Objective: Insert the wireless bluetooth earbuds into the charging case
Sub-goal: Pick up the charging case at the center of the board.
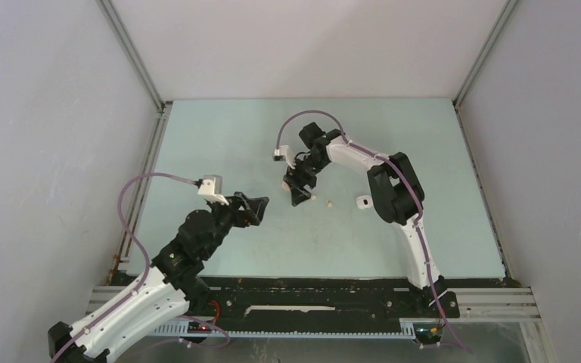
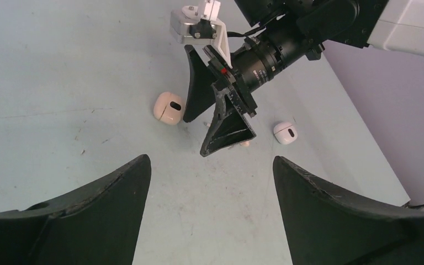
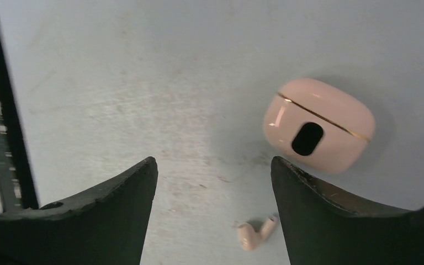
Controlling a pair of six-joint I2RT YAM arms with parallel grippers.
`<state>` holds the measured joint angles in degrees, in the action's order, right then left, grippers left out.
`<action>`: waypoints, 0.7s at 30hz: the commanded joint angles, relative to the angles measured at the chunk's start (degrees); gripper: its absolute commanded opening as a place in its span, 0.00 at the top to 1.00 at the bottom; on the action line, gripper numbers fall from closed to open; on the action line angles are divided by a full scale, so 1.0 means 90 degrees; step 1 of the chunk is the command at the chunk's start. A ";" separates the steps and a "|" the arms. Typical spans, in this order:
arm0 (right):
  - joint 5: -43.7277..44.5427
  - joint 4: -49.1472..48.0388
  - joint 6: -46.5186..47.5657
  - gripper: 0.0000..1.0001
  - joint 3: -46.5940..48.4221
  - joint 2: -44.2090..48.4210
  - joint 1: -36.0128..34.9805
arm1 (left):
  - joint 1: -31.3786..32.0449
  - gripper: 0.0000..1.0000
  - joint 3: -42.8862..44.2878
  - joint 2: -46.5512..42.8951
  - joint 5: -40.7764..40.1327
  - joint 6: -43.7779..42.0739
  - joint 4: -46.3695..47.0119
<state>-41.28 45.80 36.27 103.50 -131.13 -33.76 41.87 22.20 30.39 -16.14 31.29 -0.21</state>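
Observation:
A closed pink charging case (image 3: 319, 124) with a dark oval mark lies on the pale table, just beyond my right fingertip. A tan earbud (image 3: 256, 233) lies on the table between my right gripper's (image 3: 214, 160) open jaws, close to the right finger (image 3: 331, 221) and not gripped. From above, my right gripper (image 1: 299, 190) points down over this spot, with two small earbuds (image 1: 312, 198) (image 1: 330, 203) beside it. My left gripper (image 2: 211, 160) is open and empty, high over bare table, facing the right gripper (image 2: 221, 118) and the pink case (image 2: 168, 107).
A small white case (image 1: 363, 202) (image 2: 285, 132) lies to the right of the earbuds, near the right arm's elbow (image 1: 393, 189). Grey walls enclose the table on three sides. A dark rail (image 3: 3, 110) runs along the table's left edge in the right wrist view.

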 commanded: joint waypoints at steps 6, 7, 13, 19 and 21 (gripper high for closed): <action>-0.1268 0.0593 -0.0472 0.22 0.0936 0.0053 0.0206 | -0.0012 0.13 0.0260 -0.0786 -0.0512 -0.0251 -0.0701; -0.1116 0.0582 -0.0365 0.22 0.0950 0.0125 0.0272 | -0.0009 0.13 0.0227 -0.0835 -0.0549 -0.0224 -0.0733; -0.0243 0.0484 0.1242 0.16 0.0778 0.0339 0.0423 | -0.0004 0.14 0.0150 -0.0777 -0.0335 -0.0042 -0.0739; 0.0511 0.0469 0.2525 0.13 0.0978 0.0011 0.0128 | -0.0008 0.18 0.0388 -0.0387 -0.0059 0.0224 -0.0805; 0.0671 0.0409 0.2769 0.12 0.1026 -0.0091 0.0012 | -0.0005 0.18 0.0397 -0.0318 -0.0029 0.0274 -0.0781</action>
<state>-39.57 50.13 52.16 110.10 -131.24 -30.85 41.87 23.05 26.28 -17.96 32.14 -7.29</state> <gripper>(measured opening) 0.873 0.822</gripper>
